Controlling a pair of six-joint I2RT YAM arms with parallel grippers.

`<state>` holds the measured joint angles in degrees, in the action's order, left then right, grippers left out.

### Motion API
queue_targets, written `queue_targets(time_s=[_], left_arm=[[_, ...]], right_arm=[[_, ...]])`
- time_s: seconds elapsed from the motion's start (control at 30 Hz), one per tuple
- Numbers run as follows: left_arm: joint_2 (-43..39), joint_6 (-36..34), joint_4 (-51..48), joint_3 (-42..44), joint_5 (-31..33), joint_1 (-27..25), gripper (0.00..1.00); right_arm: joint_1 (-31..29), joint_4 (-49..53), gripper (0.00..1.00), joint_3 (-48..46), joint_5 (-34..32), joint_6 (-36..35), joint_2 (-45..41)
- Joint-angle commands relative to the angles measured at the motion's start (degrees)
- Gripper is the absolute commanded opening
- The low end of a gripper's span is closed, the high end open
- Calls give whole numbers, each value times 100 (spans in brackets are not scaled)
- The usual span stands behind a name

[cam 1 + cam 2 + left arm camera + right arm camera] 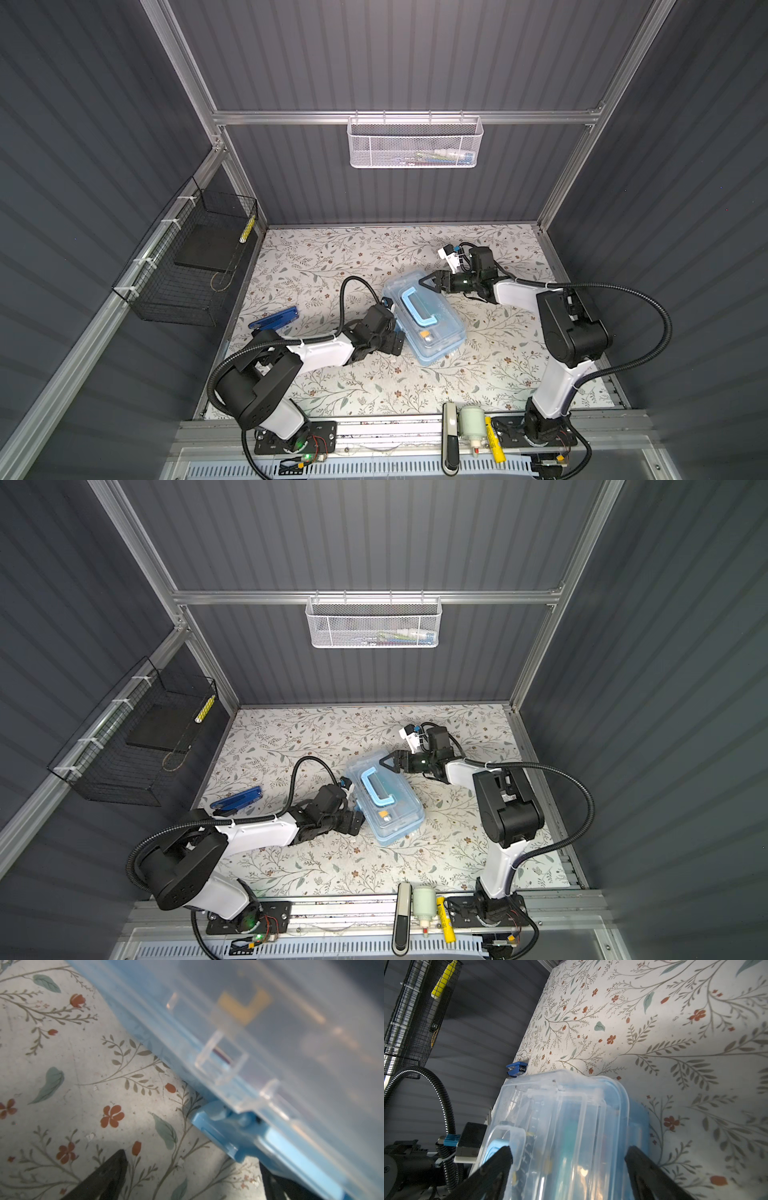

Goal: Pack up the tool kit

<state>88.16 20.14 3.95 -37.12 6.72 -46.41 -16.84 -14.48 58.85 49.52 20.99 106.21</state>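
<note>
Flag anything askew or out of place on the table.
The tool kit sits askew, turned diagonally to the table edges. A blue folding tool lies loose on the left arm's side, outside the kit, whose lid is down. Nothing looks spilled or broken.

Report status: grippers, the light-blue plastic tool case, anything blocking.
Left gripper open beside blue clasp. Right gripper open over far end of light-blue plastic case, see-through lid down. Blue folding tool lies apart on floral mat; nothing blocking.
</note>
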Motion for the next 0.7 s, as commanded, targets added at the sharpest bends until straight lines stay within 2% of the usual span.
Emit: queue_targets(time_s=[0.0,0.17,0.27,0.4,0.67], left_arm=[[-42,-3,7,-78,133,-25,100],[-204,59,-119,111,185,-23,99],[-263,125,-175,204,183,-24,99],[-299,242,-124,309,118,-24,99],[-235,323,37,338,27,-29,100]], right_arm=[[-175,523,87,-99,27,-96,-1],[-353,1516,87,199,-666,-809,-126],[-507,1976,87,349,-1308,-1156,-210],[-635,2281,87,458,-1914,-1328,-324],[-710,2143,87,374,-1956,-1152,-316]])
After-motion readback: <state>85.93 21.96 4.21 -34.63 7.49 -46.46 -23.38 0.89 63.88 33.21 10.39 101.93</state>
